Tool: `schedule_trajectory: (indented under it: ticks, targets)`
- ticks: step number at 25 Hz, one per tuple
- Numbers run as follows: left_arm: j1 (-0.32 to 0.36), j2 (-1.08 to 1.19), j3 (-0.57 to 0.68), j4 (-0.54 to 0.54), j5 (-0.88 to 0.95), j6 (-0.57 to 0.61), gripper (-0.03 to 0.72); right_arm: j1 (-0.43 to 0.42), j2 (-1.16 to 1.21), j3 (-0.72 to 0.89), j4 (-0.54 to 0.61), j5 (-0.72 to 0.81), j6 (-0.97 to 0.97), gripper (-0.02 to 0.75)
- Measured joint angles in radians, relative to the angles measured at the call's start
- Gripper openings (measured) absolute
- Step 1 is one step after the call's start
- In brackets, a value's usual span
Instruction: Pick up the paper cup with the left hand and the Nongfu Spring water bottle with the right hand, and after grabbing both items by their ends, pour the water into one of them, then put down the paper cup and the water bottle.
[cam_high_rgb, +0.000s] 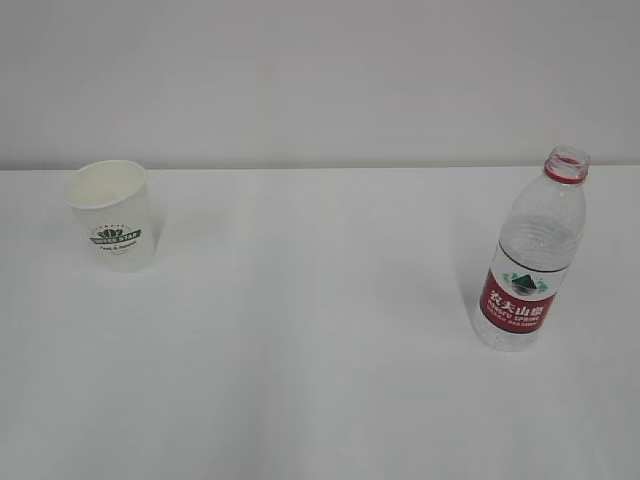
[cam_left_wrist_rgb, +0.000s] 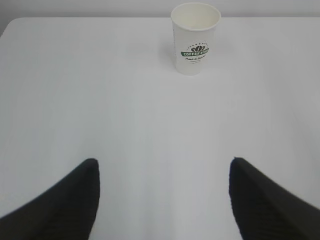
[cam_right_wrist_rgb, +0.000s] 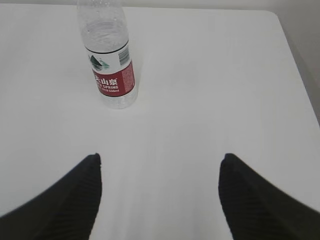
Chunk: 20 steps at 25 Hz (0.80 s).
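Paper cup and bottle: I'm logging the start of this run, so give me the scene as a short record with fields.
paper cup: upright, table's left side, untouched
water bottle: upright, right side, cap off
left claw: open, short of the cup, holding nothing
right claw: open, short of the bottle, holding nothing
table: white
pouring: not begun

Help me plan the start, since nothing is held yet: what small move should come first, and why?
Probably advance the left gripper toward the white paper cup with the green logo. The cup stands upright ahead, slightly right of centre, and the open gripper is well short of it. The right gripper is likewise short of the clear red-labelled plastic bottle.
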Motion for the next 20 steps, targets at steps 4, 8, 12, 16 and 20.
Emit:
schedule_trajectory:
  ticks: [4, 8, 12, 16, 20]
  targets:
    - [0.000, 0.000, 0.000, 0.000, 0.000, 0.000, 0.587, 0.000, 0.000, 0.000, 0.000, 0.000, 0.000, 0.549]
    - [0.000, 0.000, 0.000, 0.000, 0.000, 0.000, 0.585, 0.000, 0.000, 0.000, 0.000, 0.000, 0.000, 0.549]
    - [0.000, 0.000, 0.000, 0.000, 0.000, 0.000, 0.583, 0.000, 0.000, 0.000, 0.000, 0.000, 0.000, 0.549]
    - [0.000, 0.000, 0.000, 0.012, 0.000, 0.000, 0.583, 0.000, 0.000, 0.000, 0.000, 0.000, 0.000, 0.549]
    - [0.000, 0.000, -0.004, 0.056, -0.008, 0.000, 0.580, 0.000, 0.000, 0.000, 0.000, 0.000, 0.000, 0.549]
